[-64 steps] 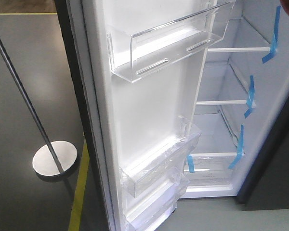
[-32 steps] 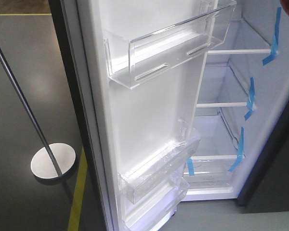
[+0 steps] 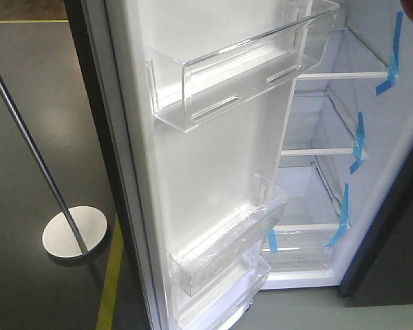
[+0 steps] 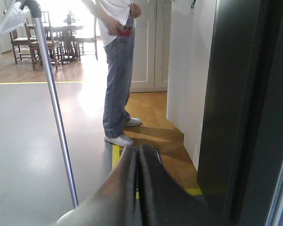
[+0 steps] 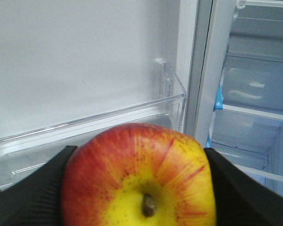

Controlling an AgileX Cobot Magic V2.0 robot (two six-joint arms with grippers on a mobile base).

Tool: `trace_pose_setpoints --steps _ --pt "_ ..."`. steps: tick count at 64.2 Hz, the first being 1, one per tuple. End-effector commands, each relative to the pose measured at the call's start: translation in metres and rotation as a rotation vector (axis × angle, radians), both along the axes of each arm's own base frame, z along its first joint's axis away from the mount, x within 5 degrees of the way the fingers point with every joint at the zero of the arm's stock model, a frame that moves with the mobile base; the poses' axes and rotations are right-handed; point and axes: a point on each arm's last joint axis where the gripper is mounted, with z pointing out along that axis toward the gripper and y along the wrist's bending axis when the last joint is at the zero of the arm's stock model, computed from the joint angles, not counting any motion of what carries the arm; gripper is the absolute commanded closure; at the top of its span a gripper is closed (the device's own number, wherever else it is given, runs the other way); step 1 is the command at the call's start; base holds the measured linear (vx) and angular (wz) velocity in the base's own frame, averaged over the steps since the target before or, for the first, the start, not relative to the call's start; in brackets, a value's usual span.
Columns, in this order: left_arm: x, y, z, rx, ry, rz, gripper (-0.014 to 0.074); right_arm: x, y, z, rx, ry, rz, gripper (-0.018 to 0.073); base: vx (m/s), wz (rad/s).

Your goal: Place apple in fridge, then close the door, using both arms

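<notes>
The red and yellow apple (image 5: pixel 113 160) fills the bottom of the right wrist view, stem towards the camera. My right gripper (image 5: pixel 138 157) is shut on it, one black finger (image 5: pixel 33 188) on each side. Behind it are the white inner lining of the open door (image 3: pixel 206 165) and a clear bin (image 5: pixel 85 127). The white inside of the fridge (image 3: pixel 310 185), with shelves and blue tape (image 3: pixel 358 141), lies to the right. My left gripper (image 4: pixel 138 149) is shut on nothing, low beside the door's dark grey outside (image 4: pixel 236 94). Neither arm shows in the front view.
A slanting silver pole (image 3: pixel 27 137) on a round base (image 3: pixel 72 232) stands left of the door. A yellow line (image 3: pixel 110 275) runs along the grey floor. A person (image 4: pixel 118 70) stands beyond the pole (image 4: pixel 54 103), near a white wall (image 4: pixel 188 61).
In the front view the door, the fridge shelves and the pole base have all slid a little to the left and down. The door stays open.
</notes>
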Motion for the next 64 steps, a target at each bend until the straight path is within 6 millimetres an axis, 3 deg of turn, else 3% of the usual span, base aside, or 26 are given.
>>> trace_pose_setpoints --steps 1,64 --pt "-0.0019 -0.0007 0.0135 -0.011 -0.107 -0.011 0.0603 -0.0066 -0.0014 0.0178 0.033 -0.115 -0.020 0.0363 0.00 0.00" --pt "-0.0019 -0.0007 0.0135 -0.011 -0.107 -0.011 0.0603 -0.0066 -0.0014 0.0178 0.033 -0.115 -0.020 0.0363 0.00 0.00"
